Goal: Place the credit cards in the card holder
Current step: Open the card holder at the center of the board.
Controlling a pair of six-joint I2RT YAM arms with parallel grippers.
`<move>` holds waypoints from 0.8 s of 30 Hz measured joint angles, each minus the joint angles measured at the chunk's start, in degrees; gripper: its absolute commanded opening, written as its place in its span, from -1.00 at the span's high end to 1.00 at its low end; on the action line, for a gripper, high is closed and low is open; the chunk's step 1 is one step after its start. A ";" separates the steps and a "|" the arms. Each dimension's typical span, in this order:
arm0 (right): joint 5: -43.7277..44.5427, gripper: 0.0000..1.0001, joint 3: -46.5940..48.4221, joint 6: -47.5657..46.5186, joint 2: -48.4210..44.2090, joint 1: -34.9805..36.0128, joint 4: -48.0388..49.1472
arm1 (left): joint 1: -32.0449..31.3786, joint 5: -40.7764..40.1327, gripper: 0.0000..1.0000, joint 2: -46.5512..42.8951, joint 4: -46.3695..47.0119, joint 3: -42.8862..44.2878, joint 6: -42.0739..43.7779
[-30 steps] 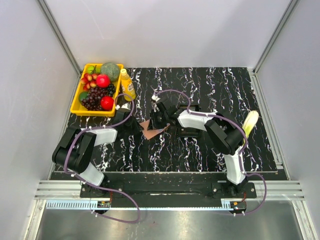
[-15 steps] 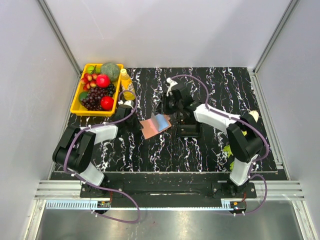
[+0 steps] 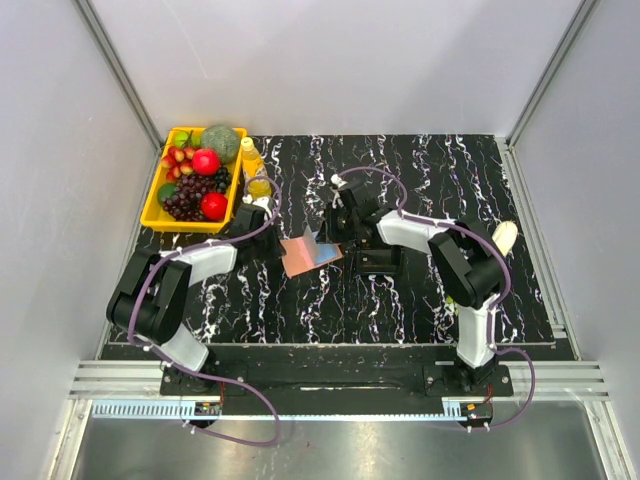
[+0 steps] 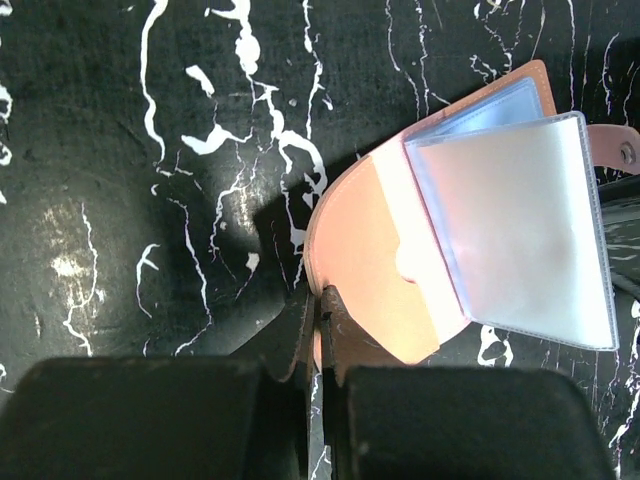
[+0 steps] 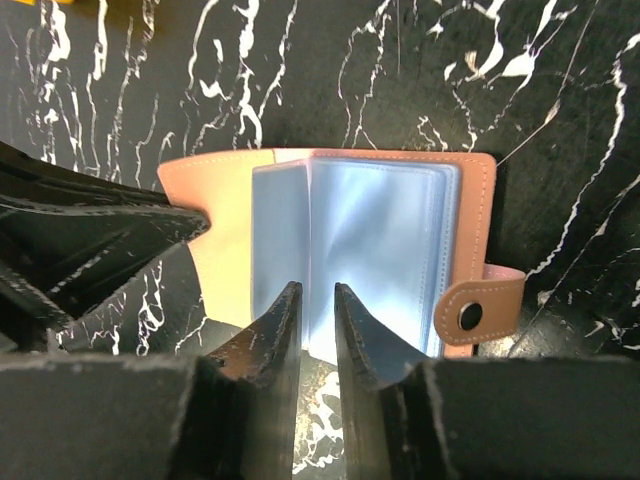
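- The card holder (image 3: pixel 308 252) lies open on the desk (image 3: pixel 420 300), about midway between the near and far edges and a little toward the left edge.
- The left jaws are closed tight on the rim of its tan cover (image 4: pixel 365 270).
- The right jaws hang at its clear sleeves (image 5: pixel 380 240), parted only a sliver. One leaf seems to rise into the gap, but I cannot tell whether they grip it.
- A black box (image 3: pixel 378 262) sits just beside the holder, toward the right edge.
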 measured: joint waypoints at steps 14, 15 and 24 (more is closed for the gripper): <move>-4.76 0.45 0.24 -0.48 3.63 1.42 0.00 | 0.00 2.10 1.00 3.61 -0.74 4.13 3.34; -4.98 0.46 0.74 -0.50 4.37 1.57 -0.02 | 0.00 2.12 1.00 3.61 -0.74 4.13 3.34; -4.98 0.46 2.19 -0.42 6.99 2.08 0.20 | 0.20 0.50 0.48 2.80 -3.04 4.09 3.39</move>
